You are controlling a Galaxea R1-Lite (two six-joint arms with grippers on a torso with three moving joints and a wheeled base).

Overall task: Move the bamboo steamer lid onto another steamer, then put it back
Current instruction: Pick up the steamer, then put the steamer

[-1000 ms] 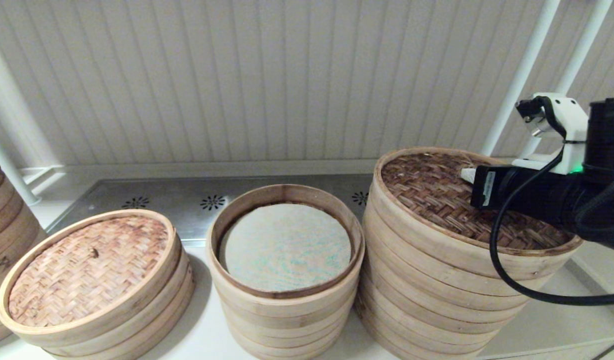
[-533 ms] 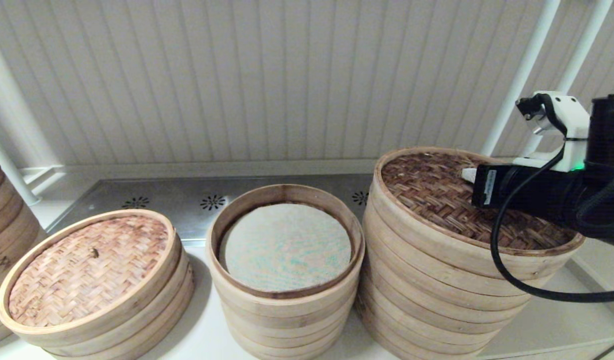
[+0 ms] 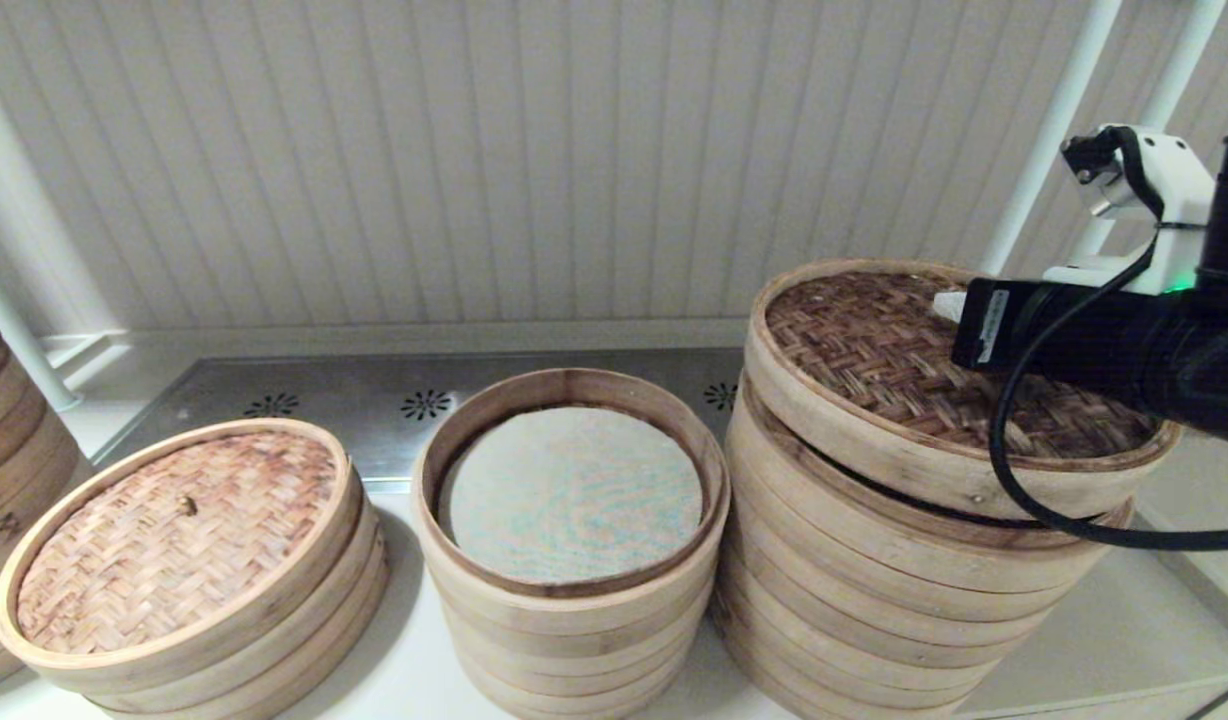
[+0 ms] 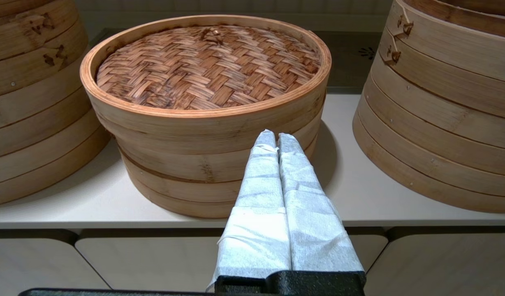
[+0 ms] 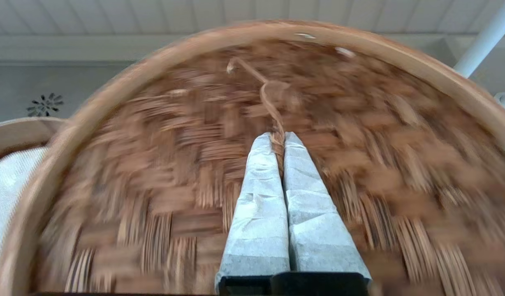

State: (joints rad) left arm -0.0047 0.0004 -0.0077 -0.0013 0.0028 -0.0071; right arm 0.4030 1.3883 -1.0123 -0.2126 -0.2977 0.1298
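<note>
Pale panelled wall stands behind a white table [image 3: 414, 680] carrying several bamboo steamers. At the right, the bamboo steamer lid [image 3: 904, 370] hangs tilted just above the widest stack, another steamer [image 3: 874, 590], with a dark gap showing under its rim. The right pincer [image 5: 279, 137] is clamped on a thin strip handle [image 5: 265, 88] at the lid's centre, its wrapped fingers [image 5: 260, 197] pressed together around it.

Judging by this, the lid is coming off the wide stack, so the return leg seems under way; setting it down on its own steamer is left. That home is probably the middle steamer [image 3: 574, 620], open, with a pale speckled liner [image 3: 571, 495] inside. The low steamer [image 3: 274, 640] at the left keeps its lighter woven lid [image 3: 174, 540].

The left pincer [image 4: 276, 137] is parked before that low stack, fingers together, holding nothing
</note>
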